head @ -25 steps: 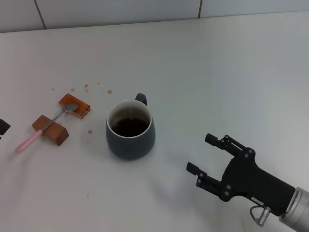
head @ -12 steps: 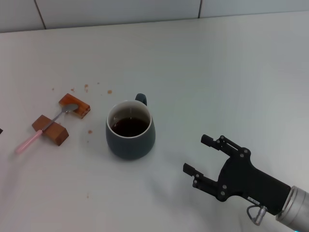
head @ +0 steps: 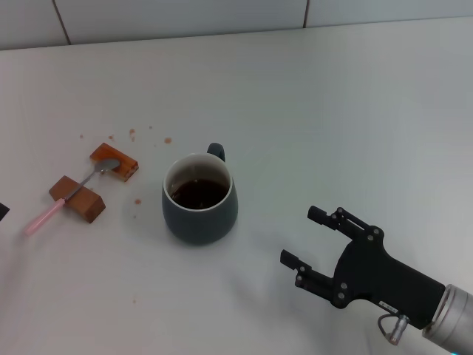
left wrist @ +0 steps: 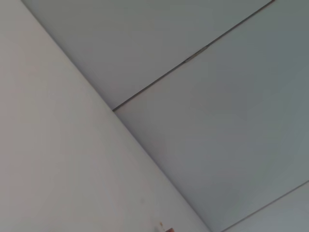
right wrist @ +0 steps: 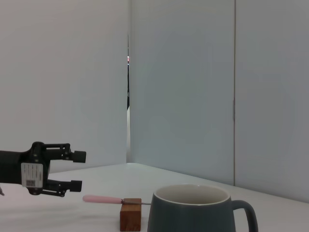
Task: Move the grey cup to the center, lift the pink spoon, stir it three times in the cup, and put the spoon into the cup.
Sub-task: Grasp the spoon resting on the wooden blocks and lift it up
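Note:
The grey cup [head: 199, 201] stands upright left of the table's middle, holding dark liquid, its handle pointing away from me. It also shows in the right wrist view [right wrist: 193, 212]. The pink spoon [head: 46, 214] lies across two wooden blocks to the cup's left and shows in the right wrist view [right wrist: 104, 199] too. My right gripper [head: 302, 235] is open and empty, low over the table to the right of the cup, pointing at it. My left gripper [right wrist: 78, 170] is open and empty beyond the spoon; the head view shows only a sliver of it [head: 2, 211] at the left edge.
Two reddish-brown wooden blocks [head: 77, 198] [head: 114, 162] hold the spoon up off the table. Small brown crumbs or drips [head: 133, 134] dot the white table behind and beside them. A tiled wall [head: 222, 15] runs along the back.
My right gripper has shifted a little left and toward me, staying open. The sliver of my left gripper at the left edge has slid slightly nearer. Cup and spoon have not moved.

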Controlling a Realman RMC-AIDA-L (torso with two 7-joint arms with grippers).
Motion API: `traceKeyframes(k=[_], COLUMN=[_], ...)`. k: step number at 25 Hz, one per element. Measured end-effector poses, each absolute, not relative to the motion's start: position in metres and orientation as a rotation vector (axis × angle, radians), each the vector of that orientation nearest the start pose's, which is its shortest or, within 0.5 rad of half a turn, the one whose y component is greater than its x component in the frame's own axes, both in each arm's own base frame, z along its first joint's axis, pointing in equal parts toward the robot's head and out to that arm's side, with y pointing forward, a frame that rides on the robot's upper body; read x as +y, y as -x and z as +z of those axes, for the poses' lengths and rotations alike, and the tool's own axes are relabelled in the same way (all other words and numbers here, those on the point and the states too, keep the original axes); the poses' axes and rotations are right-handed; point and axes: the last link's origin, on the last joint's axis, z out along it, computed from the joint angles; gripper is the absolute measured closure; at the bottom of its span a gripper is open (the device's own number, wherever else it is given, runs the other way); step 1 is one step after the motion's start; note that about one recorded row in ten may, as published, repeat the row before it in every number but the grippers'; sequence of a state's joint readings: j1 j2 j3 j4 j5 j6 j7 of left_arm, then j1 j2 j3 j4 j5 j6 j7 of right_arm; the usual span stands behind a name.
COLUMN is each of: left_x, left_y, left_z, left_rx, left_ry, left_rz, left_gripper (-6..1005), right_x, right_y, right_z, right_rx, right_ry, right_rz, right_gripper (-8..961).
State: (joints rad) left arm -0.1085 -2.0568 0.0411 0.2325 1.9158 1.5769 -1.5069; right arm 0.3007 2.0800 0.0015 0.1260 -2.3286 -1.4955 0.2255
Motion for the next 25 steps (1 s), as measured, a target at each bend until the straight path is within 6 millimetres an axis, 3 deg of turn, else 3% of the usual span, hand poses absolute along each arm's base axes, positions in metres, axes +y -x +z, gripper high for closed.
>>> traceKeyframes(k=[25], left_x=[0.184], left_y=[0.399], left_z=[0.002], left_rx=[-1.647], left_ry=[1.546], left_rz=[-1.214], left_gripper=[210], right_x=[0.202], right_y=[-0.297], right_z=[-0.094], right_rx=[0.275], right_ry=[2.363], right_rz=[0.907], right_gripper=[194])
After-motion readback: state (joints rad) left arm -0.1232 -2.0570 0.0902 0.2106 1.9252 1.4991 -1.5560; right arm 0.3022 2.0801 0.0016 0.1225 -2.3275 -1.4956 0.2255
